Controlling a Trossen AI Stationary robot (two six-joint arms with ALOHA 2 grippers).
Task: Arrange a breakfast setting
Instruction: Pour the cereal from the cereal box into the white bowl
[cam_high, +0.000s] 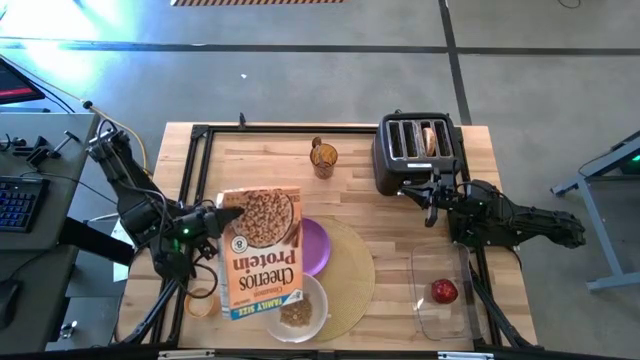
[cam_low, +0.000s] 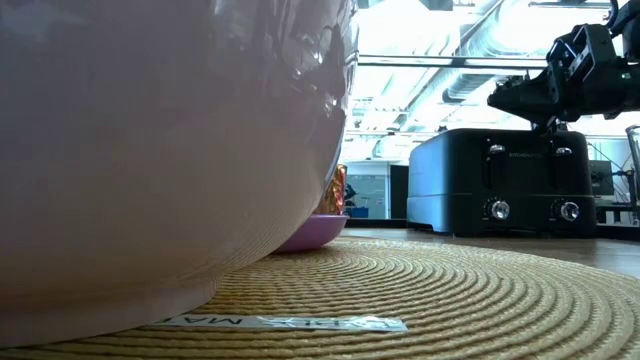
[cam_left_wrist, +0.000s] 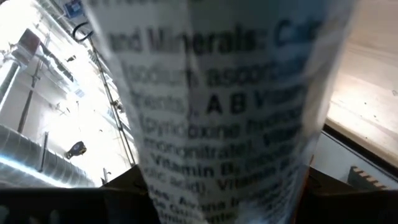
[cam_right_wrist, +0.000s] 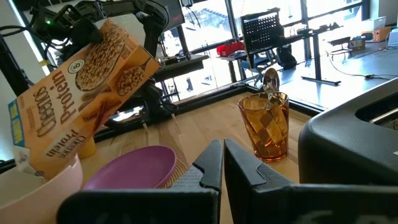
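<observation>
Jaws on the left gripper (cam_high: 215, 219) are clamped on one cereal box (cam_high: 262, 250), held tilted over the white bowl (cam_high: 296, 307). "Cheerios Protein" and "FAMILY SIZE" are read on the box front; "Vitamin" and "Minerals" are made out on the side panel in the left wrist view. Brown cereal (cam_high: 295, 313) is seen in the bowl.

Right gripper (cam_high: 432, 206) is pressed closed, nothing held, parked just beside the front of the black four-slot toaster (cam_high: 412, 150). One bagel (cam_high: 429, 139) is seen in a toaster slot.

One round tan mat (cam_high: 352, 270) is counted, with the bowl and one purple plate (cam_high: 315, 245) on it. Its label is too blurred to read in the low view.

One amber glass (cam_right_wrist: 265, 126) with one spoon (cam_right_wrist: 270, 81) in it is placed behind the mat. One red apple (cam_high: 444, 291) is seen in a clear tray (cam_high: 440, 320) on the right.
</observation>
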